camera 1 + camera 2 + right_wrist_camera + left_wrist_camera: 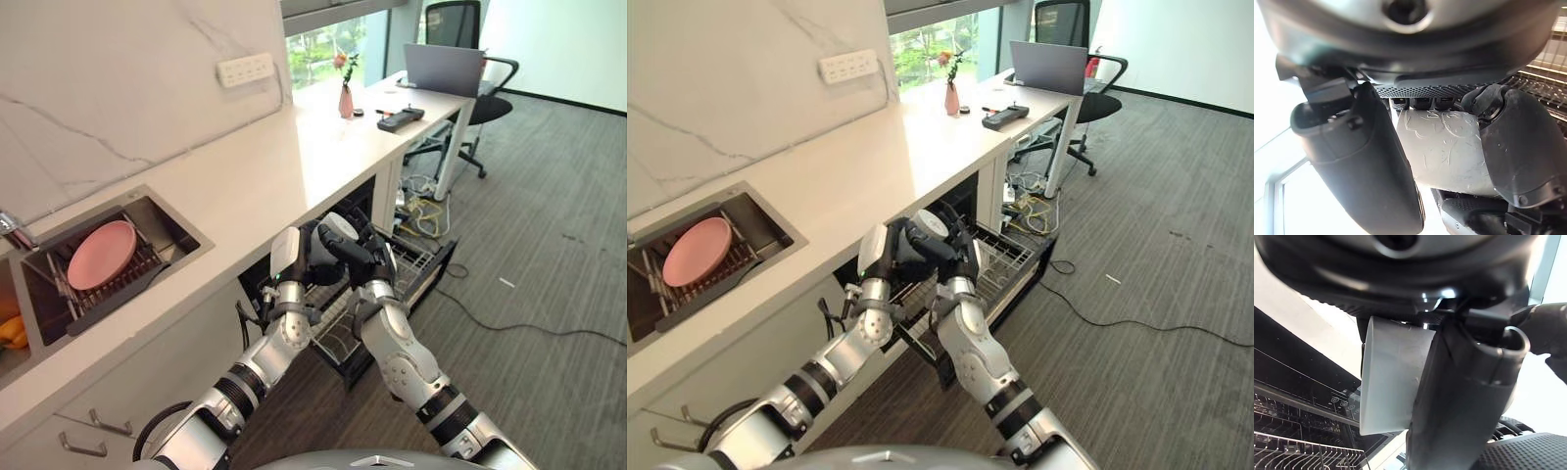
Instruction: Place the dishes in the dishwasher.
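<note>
A white cup sits gripped in the robot's left hand just above the pulled-out dishwasher rack, under the front edge of the white countertop. The right hand has its dark fingers open around the cup, and its wrist view shows the scratched white wall of the cup between the open thumb and fingers, not yet gripped. The left hand meets it from the left side, its white-covered thumb upright; in its own wrist view a pale cylindrical surface lies against its dark thumb, and whether that is the cup or the thumb's cover cannot be told, but this hand is mostly closed.

The wire rack stands out from the open dishwasher below the counter, reaching toward the grey carpeted floor. To the left, set into the countertop, a sink holds a pink plate resting tilted on a dark drying rack. A white power strip is fixed to the marble-patterned wall above the counter.

Further along the counter stand a pink vase with a flower, a black remote-like device and a grey laptop. A black office chair sits behind the far end, and loose cables lie on the floor beneath.
</note>
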`<state>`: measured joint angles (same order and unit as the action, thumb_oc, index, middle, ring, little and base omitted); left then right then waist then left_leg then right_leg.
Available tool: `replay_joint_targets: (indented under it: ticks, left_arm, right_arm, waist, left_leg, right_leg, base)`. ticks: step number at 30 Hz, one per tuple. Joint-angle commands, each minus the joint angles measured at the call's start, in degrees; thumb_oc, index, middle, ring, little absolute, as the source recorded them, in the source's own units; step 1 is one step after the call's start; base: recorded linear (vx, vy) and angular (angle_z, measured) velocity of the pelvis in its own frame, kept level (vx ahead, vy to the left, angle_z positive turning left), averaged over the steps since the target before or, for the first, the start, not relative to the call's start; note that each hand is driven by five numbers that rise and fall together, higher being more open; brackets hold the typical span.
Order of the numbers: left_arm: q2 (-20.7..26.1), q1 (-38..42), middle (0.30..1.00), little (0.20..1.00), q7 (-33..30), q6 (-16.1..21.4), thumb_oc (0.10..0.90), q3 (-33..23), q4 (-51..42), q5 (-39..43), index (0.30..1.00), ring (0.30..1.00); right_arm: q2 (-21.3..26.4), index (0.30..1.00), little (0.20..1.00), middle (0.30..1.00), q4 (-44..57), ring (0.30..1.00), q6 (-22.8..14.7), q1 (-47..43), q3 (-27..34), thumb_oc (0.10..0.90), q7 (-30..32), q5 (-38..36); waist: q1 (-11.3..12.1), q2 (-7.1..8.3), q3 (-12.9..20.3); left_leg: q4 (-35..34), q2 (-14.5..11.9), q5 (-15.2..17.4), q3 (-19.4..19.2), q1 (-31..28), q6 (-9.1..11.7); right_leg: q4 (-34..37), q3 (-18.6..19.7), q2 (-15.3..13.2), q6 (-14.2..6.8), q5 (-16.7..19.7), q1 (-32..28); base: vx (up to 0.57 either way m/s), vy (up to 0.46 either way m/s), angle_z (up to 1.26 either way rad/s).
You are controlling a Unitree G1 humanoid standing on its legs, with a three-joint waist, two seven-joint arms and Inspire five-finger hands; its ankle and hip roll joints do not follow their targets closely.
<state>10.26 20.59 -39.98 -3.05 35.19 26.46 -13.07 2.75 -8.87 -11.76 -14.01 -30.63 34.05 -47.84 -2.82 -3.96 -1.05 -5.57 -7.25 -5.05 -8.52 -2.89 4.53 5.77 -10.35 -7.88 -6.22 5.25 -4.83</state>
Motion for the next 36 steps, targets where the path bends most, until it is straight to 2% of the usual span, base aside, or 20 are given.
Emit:
replay_joint_targets:
  ticks: [1,10,17,20,21,22,29,36]
  left_arm:
    - [-1.1,15.3,0.300,0.300,-4.7,3.3,0.400,2.3,4.7,-3.6,0.300,0.300]
    - [-1.9,16.5,0.300,0.300,-4.8,3.0,0.400,4.5,4.7,-3.9,0.300,0.300]
    - [-1.4,16.7,0.300,0.300,-3.9,3.4,0.400,4.9,3.1,-4.3,0.300,0.300]
    - [-1.1,16.4,0.300,0.300,-2.9,3.7,0.400,4.8,2.2,-4.3,0.300,0.300]
    - [-1.1,16.3,0.300,0.300,-2.5,3.8,0.400,4.9,2.0,-4.4,0.300,0.300]
    - [-1.1,16.1,0.300,0.300,-2.2,4.0,0.400,4.9,1.8,-4.4,0.300,0.300]
    - [-0.9,15.5,0.300,0.300,-0.1,4.7,0.400,4.9,0.0,-3.8,0.300,0.300]
    - [-1.2,15.7,0.300,0.300,1.3,4.7,0.400,5.4,-0.8,-3.3,0.300,0.300]
  right_arm:
    - [-7.4,0.900,0.900,0.900,-0.4,0.900,-6.9,-11.2,2.1,0.800,0.1,-1.5]
    - [-11.2,0.900,0.900,0.900,-8.8,0.900,-9.3,-12.8,2.5,0.800,1.9,-6.9]
    - [-11.3,0.900,0.900,0.900,-11.8,0.900,-8.3,-12.5,2.2,0.800,1.1,-7.5]
    - [-11.8,0.900,0.900,0.900,-13.0,0.900,-8.1,-11.9,1.8,0.800,-0.1,-10.0]
    - [-12.0,0.484,0.484,0.484,-13.6,0.484,-8.0,-12.0,1.8,0.522,-0.8,-11.0]
    - [-12.1,0.300,0.300,0.300,-13.7,0.300,-8.1,-12.1,1.8,0.400,-1.2,-11.7]
    - [-12.1,0.300,0.300,0.300,-13.4,0.300,-8.6,-12.3,1.6,0.400,-4.6,-15.9]
    - [-12.2,0.300,0.300,0.300,-9.1,0.300,-11.5,-13.8,2.5,0.400,-5.6,-18.2]
  waist:
    - [1.3,2.41,0.0]
    - [2.5,2.95,0.4]
    - [2.8,3.07,0.6]
    - [2.9,3.14,0.8]
    - [2.9,3.14,0.9]
    - [2.9,3.13,0.9]
    - [3.1,3.13,1.1]
    - [3.1,3.07,1.4]
  left_leg:
    - [0.6,1.4,7.4,2.0,-3.8,0.6]
    - [0.6,1.3,7.2,3.3,-3.3,0.8]
    - [0.6,1.3,7.3,3.4,-3.2,0.8]
    - [0.6,1.3,7.4,3.4,-3.4,0.9]
    - [0.6,1.3,7.5,3.3,-3.5,0.9]
    - [0.6,1.3,7.5,3.3,-3.5,0.9]
    - [0.6,1.2,7.6,3.1,-3.9,0.9]
    - [0.6,1.3,7.6,3.0,-3.9,0.9]
  right_leg:
    - [-0.8,-1.0,-3.2,-3.5,-2.6,0.5]
    - [-0.8,-2.3,-3.0,-3.2,-3.0,0.1]
    - [-0.8,-2.7,-3.0,-3.2,-3.1,0.0]
    - [-0.8,-2.9,-3.1,-3.2,-3.2,-0.3]
    - [-0.8,-2.8,-3.1,-3.2,-3.2,-0.3]
    - [-0.8,-2.8,-3.1,-3.2,-3.2,-0.3]
    - [-0.8,-3.0,-3.3,-3.3,-3.4,-0.6]
    - [-0.8,-3.2,-3.3,-3.4,-3.6,-0.6]
  base:
    - [0.01,0.011,0.07]
    - [0.01,0.009,0.09]
    - [0.01,0.007,0.05]
    - [0.00,0.000,0.00]
    - [0.00,0.000,0.00]
    - [0.00,0.000,0.00]
    - [0.00,0.000,0.00]
    - [0.00,0.000,0.00]
